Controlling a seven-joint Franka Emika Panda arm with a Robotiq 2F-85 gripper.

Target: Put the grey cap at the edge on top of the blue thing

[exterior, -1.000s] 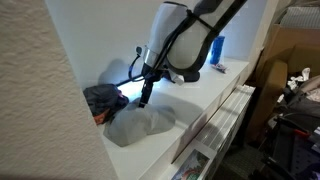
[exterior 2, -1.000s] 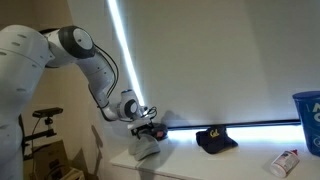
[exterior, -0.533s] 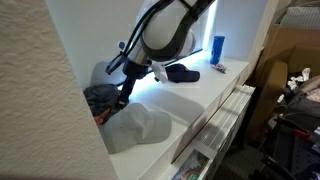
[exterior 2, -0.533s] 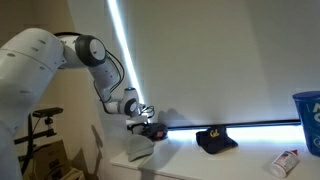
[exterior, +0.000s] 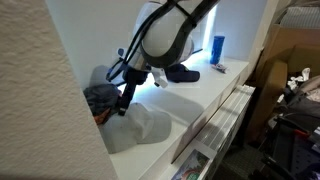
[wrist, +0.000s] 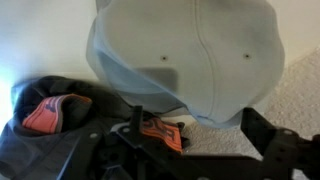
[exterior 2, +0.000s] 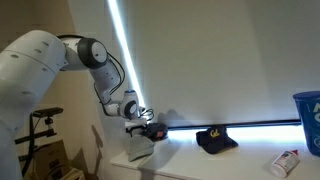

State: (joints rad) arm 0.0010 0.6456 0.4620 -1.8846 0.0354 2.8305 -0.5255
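Observation:
The grey cap (exterior: 138,126) lies at the front edge of the white shelf, also in an exterior view (exterior 2: 140,151) and filling the top of the wrist view (wrist: 185,55). The blue thing (exterior: 218,48) is an upright container at the shelf's far end, also in an exterior view (exterior 2: 308,112). My gripper (exterior: 122,104) hangs just above the shelf between the grey cap and a dark cap, seen also in an exterior view (exterior 2: 141,130). In the wrist view the gripper (wrist: 195,135) is open and empty, the grey cap's rim just ahead of its fingers.
A dark cap with orange lettering (exterior: 100,98) lies by the wall, beside the grey cap (wrist: 55,115). A navy cap (exterior: 182,72) sits mid-shelf (exterior 2: 215,138). A small tube (exterior 2: 284,160) lies near the blue thing. Drawers (exterior: 225,115) are below the shelf edge.
Over the last second the arm swung toward the wall end of the shelf, level, to beside the grey cap. In the last half second it barely moved.

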